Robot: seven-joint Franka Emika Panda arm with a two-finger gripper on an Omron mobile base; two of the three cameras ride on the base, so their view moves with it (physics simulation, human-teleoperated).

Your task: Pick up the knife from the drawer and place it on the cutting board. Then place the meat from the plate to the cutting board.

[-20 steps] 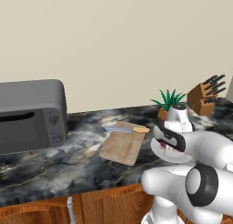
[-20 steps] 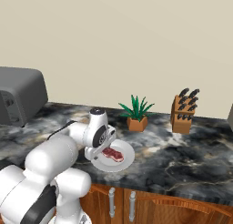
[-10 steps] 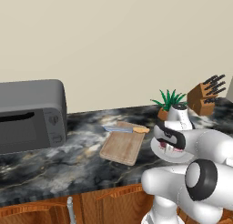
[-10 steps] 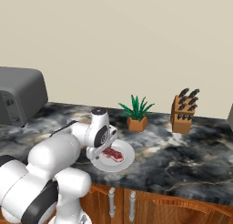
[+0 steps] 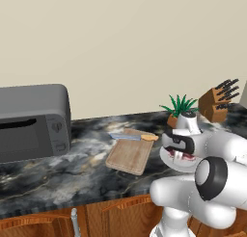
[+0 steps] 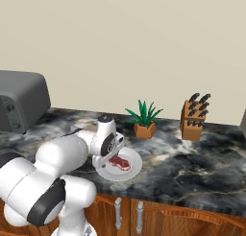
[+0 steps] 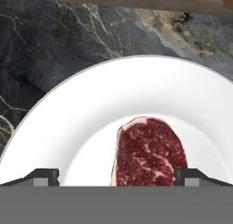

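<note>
1. Little has shifted over the last second: the arm has eased slightly lower over the plate [image 6: 130,171], while the board, knife and meat lie where they did.
2. Spread wide and holding nothing, the end effector [image 7: 116,175] hangs directly above the meat [image 7: 149,152]; in the hand view its two dark tips stand on either side of the red piece, one at its right edge and one well out to the left over bare white plate.
3. That straddling pose looks like a lineup for a pinch from above, with the open jaws leaving room to come down around the flat piece.
4. On the marbled surface [image 5: 62,173], the cutting board [image 5: 130,155] lies left of the plate, and the knife [image 5: 134,137] rests along its far edge with the orange handle pointing right. The first half of the task therefore looks done.
5. Placed that way, the knife leaves the near part of the board bare, which seems the natural spot for the meat.
6. In the right base view the meat [image 6: 119,163] sits near the middle of the plate, partly tucked under the white hand.
7. A potted plant [image 6: 144,120] and a knife block [image 6: 193,120] stand further right along the wall, and a grey microwave [image 5: 29,121] sits at the far left, all away from the short path from plate to board.
</note>
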